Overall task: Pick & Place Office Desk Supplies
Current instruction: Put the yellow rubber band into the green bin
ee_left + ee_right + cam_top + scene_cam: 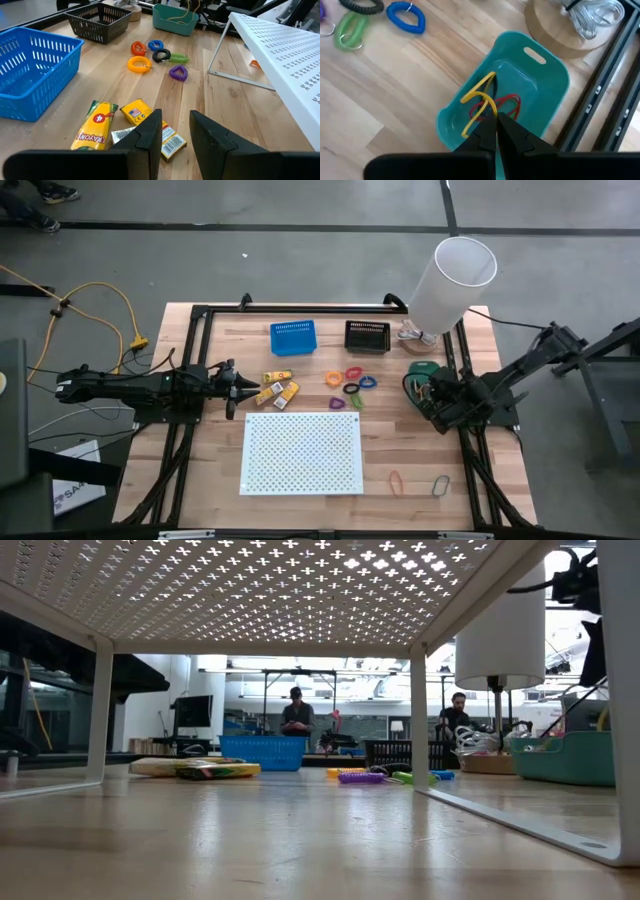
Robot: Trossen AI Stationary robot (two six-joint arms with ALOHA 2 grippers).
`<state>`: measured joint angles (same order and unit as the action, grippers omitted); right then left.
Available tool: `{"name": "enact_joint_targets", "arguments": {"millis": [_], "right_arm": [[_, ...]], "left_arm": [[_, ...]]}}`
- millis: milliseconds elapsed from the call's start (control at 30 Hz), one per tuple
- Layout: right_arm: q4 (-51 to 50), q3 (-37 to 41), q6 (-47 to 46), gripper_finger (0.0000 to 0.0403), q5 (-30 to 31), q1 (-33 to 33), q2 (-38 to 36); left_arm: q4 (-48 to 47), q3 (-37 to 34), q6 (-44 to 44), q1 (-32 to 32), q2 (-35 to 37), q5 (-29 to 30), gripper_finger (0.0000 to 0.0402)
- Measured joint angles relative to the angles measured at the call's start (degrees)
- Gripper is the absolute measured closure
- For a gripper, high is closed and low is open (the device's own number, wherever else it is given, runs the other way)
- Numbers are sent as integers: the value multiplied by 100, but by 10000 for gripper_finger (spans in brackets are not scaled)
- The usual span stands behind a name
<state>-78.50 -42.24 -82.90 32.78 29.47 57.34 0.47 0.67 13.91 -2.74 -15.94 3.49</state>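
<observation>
Wooden tabletop fills the high view's middle. We judge the right gripper (pixel 495 131), fingers together over the green bin (pixel 547 75) at centre right, is dropping a yellow rubber band (pixel 475 97) onto the red ones (pixel 507 102). Next we need the left gripper (pixel 175 137), fingers apart, lowered onto the yellow packets (pixel 132 125) left of centre. Our blue bin (pixel 293 337) looks empty.

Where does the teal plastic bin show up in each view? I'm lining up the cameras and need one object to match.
High view: the teal plastic bin sits at the table's right side, partly hidden under the right arm.
Low view: far right, beyond the board's leg.
Left wrist view: top centre.
Right wrist view: centre, with yellow and red rubber bands inside.
Shared landmark: the round wooden lamp base beside it.
</observation>
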Motion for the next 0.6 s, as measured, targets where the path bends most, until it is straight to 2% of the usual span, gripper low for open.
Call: {"name": "enact_joint_targets", "arguments": {"millis": [267, 600], "right_arm": [[-5, 0, -834, 400, -186, 0, 611], [94, 0, -986, 400, -321, -272, 1285]], "left_arm": [[0, 0, 0, 1, 0, 0, 307], [-1, 0, 0, -1, 0, 0, 307]]}}
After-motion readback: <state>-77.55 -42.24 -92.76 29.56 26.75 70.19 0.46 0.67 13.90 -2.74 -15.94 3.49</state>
